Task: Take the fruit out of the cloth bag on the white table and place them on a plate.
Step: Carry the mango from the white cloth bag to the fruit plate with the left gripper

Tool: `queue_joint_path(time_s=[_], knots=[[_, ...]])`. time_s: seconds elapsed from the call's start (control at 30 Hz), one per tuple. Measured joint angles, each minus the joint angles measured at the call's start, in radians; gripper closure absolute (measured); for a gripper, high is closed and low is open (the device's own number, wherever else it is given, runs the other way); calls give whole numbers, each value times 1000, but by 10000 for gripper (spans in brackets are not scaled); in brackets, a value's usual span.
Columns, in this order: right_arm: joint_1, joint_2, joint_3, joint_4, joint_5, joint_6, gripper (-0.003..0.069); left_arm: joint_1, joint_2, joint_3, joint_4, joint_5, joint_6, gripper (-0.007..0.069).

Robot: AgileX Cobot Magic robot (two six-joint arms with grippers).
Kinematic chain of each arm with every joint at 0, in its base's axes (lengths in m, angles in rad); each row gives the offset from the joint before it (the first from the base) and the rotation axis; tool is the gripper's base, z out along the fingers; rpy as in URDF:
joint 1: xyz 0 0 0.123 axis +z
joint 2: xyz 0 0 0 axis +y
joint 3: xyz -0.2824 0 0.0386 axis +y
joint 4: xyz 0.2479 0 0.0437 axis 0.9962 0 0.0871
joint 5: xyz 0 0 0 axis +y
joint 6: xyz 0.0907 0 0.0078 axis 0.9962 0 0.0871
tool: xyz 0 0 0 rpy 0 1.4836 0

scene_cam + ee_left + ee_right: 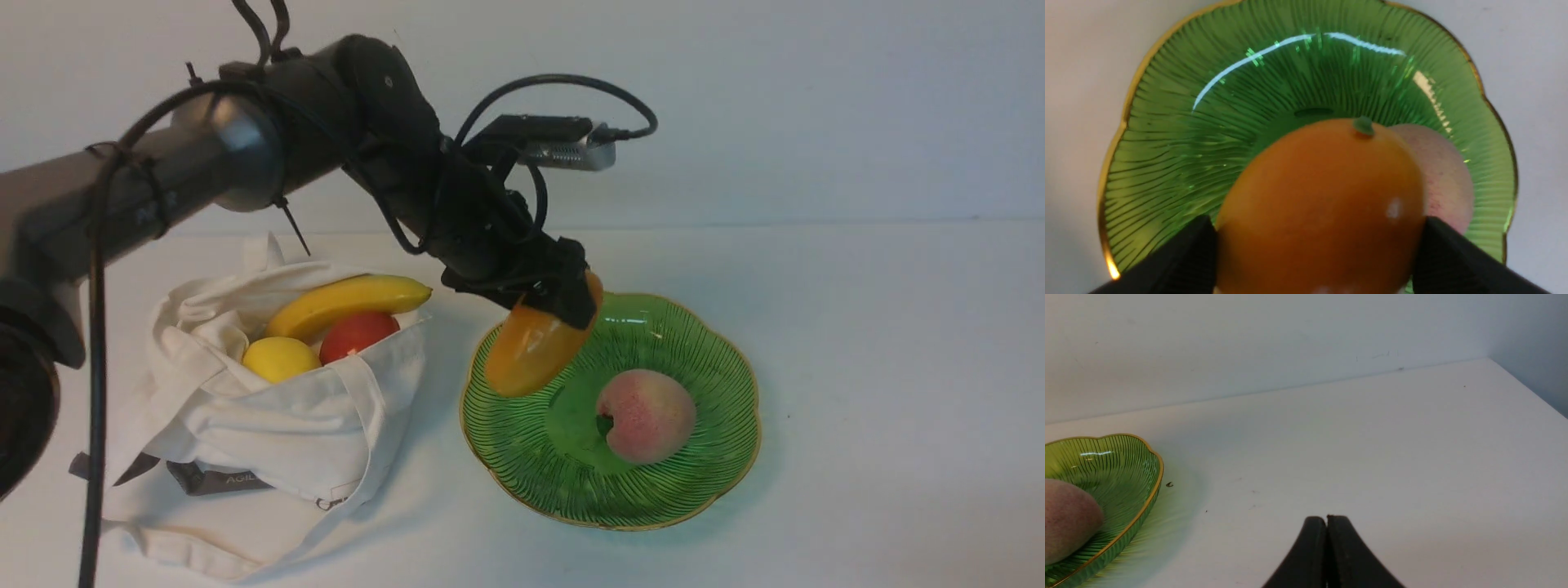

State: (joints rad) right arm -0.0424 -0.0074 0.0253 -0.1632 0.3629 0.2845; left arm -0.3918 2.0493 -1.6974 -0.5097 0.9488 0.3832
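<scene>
To the left of the left claw (1319, 245), the banana (347, 305), lemon (281, 359) and red fruit (357, 336) are held in the bag (286, 416). Between its fingers the mango (535, 347) is gripped, long axis slanted, one end pointed down toward the plate (678, 498); a short lowering seems called for. The peach (649, 416) is seated on the plate, below and right of the claw.

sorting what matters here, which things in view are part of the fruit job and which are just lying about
Part of the job:
- mango in left hand
- peach on plate
- banana, lemon, red fruit in bag
- table

Just lying about:
- nothing I can see
</scene>
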Motion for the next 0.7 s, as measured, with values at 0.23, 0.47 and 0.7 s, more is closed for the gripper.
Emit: queue_joint_path(time_s=[0.23, 0.47, 0.7], knots=[[0, 0, 0, 0, 0, 0, 674, 0, 55, 0, 3, -15, -40, 68], [0, 0, 0, 0, 0, 0, 674, 0, 55, 0, 2, -11, -42, -44], [0, 0, 0, 0, 0, -3, 674, 1, 49, -11, 5, 38, -43, -22]])
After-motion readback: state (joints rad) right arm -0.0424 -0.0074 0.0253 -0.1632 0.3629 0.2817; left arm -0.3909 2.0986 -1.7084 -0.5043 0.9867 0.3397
